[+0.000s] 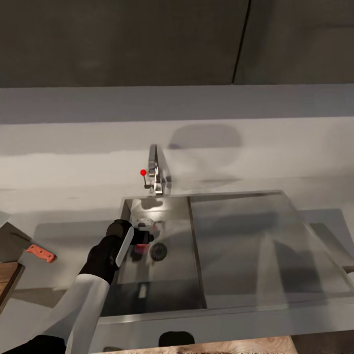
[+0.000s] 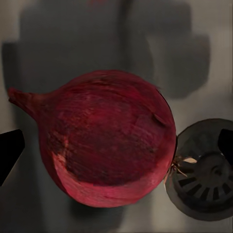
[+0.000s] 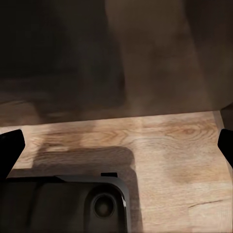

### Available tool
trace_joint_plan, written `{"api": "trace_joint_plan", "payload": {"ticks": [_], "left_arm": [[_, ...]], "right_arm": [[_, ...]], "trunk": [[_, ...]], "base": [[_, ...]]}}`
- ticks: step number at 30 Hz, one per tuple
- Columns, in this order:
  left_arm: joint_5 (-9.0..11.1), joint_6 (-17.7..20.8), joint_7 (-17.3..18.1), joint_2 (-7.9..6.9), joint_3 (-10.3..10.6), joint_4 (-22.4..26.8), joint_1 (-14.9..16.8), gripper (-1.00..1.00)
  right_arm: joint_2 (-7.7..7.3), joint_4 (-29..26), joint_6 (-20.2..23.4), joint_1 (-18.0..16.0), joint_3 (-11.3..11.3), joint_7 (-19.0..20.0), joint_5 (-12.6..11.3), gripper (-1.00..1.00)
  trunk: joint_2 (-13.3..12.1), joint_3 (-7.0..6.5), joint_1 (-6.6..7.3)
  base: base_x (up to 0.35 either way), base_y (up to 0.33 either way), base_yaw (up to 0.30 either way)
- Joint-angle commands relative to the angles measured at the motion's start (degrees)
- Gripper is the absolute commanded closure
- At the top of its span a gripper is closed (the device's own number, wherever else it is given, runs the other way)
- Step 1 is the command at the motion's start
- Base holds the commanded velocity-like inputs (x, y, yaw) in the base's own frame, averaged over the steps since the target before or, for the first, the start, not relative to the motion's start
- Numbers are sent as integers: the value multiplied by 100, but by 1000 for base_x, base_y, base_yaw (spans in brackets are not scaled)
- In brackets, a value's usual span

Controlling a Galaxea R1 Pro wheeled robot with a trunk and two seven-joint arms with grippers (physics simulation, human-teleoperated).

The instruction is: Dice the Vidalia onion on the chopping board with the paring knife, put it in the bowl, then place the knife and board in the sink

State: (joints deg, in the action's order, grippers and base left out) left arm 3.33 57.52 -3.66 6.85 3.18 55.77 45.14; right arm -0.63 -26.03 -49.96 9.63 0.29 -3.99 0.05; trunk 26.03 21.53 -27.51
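From the head camera I see my left gripper (image 1: 140,238) down in the sink (image 1: 162,290), just beside the drain (image 1: 158,251), with the onion (image 1: 140,238) under it. The knife (image 1: 40,253) lies on the countertop (image 1: 73,196), well left of the sink, by the board (image 1: 7,280).

On the left wrist camera the onion (image 2: 109,138) sits between spread fingertips (image 2: 9,150), touching the drain (image 2: 206,170).

On the right wrist camera the fingertips (image 3: 9,148) are spread over wooden floor (image 3: 170,160).
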Motion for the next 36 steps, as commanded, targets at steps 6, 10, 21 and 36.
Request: {"api": "trace_joint_plan", "payload": {"ticks": [6,10,21,36], "left_arm": [[36,22,-38,0,7,4,4,-100],[33,22,-38,0,7,4,4,-100],[27,15,-38,0,13,4,4,100],[26,22,-46,0,16,91,4,100]], "right_arm": [[-6,49,-12,4,6,-22,4,-100],[-2,54,-17,4,7,-22,4,-100],[0,54,-16,4,8,-22,4,-100],[2,54,-22,4,7,-22,4,-100]], "trunk": [[9,61,-3],[9,73,-3],[9,75,-3],[9,6,-3]], "base": [[0,0,0],[0,0,0],[0,0,0],[0,0,0]]}}
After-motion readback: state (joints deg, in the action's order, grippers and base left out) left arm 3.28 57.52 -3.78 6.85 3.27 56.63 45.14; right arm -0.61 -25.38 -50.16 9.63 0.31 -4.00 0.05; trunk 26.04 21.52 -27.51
